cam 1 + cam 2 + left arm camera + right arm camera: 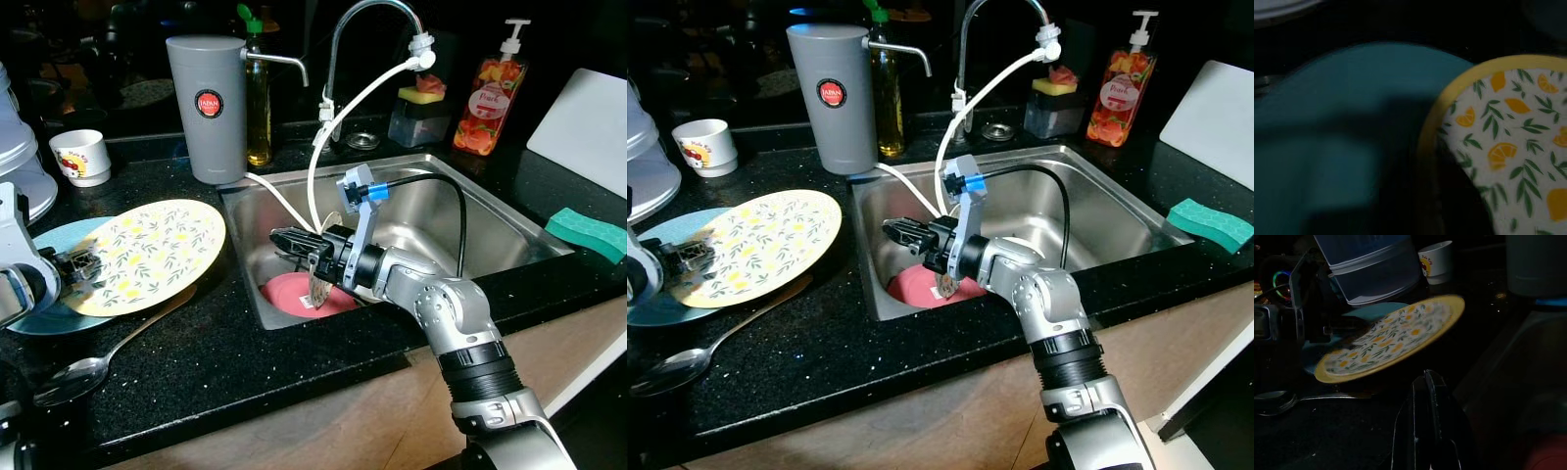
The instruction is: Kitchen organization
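A yellow-rimmed plate with a lemon print (147, 250) is tilted up over a teal plate (44, 318) on the black counter. My left gripper (76, 266) is shut on the lemon plate's near-left rim; the left wrist view has that rim (1430, 132) over the teal plate (1342, 122). My right gripper (279, 238) hovers over the sink's left side with its fingers (1430, 396) shut and nothing between them, pointing toward the lemon plate (1393, 338). A pink plate (286, 292) lies on the sink floor below it.
A metal spoon (83, 370) lies on the counter in front of the plates. A grey jug (208, 103), a small cup (80, 155), an oil bottle and the tap with a white hose (333, 127) stand behind. A green sponge (586, 233) lies to the right of the steel sink (509, 235).
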Available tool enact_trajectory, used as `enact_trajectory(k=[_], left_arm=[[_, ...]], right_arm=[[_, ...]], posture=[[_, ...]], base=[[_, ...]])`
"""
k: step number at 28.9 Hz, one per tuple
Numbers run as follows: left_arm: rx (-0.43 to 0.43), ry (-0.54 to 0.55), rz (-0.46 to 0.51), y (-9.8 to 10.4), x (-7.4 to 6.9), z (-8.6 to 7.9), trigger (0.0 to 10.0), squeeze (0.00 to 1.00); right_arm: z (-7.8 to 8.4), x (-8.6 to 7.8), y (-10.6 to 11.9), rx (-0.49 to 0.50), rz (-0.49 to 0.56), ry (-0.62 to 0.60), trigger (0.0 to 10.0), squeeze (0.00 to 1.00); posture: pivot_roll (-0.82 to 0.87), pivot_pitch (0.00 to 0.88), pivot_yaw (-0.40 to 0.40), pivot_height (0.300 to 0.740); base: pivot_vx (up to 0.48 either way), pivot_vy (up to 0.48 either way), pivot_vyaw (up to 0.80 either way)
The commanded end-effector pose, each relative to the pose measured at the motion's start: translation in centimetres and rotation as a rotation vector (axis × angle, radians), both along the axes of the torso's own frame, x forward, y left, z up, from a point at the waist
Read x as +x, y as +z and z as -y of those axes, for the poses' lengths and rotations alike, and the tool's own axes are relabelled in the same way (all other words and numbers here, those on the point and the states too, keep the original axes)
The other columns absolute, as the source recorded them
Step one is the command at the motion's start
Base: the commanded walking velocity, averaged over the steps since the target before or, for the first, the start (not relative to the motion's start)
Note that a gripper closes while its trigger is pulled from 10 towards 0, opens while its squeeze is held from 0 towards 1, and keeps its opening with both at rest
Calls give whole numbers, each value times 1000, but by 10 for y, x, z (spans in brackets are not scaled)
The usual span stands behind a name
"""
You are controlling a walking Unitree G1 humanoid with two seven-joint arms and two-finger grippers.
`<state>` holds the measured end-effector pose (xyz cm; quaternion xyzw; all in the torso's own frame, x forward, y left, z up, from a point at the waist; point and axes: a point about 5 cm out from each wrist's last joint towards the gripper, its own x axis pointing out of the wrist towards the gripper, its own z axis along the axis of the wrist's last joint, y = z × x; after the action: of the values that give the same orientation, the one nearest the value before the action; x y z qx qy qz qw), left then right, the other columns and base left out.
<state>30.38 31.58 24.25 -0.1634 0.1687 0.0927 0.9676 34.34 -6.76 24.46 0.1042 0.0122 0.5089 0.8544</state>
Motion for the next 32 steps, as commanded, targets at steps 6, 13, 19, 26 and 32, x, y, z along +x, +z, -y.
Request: enact_trajectory(k=[6,13,19,26,32], left_arm=[[56,109,184,22,3,-13,0,0],[45,101,338,44,4,-11,0,0],[50,-2,381,52,6,3,0,0],[320,92,86,18,4,-7,10000,1000],[378,126,-11,10,-1,-14,10000,1000]], right_arm=[[0,2,6,11,28,-12,10000,0],[0,3,7,19,28,-17,10000,0],[1,5,9,32,30,-28,10000,0],[1,5,9,31,30,-29,10000,0],[0,4,8,23,27,-13,10000,0]], posture=[[82,60,-10,740],[82,60,-10,740],[80,51,-13,740],[80,45,-12,740],[82,54,-13,740]], base=[[0,0,0],[0,0,0],[0,0,0],[0,0,0],[0,0,0]])
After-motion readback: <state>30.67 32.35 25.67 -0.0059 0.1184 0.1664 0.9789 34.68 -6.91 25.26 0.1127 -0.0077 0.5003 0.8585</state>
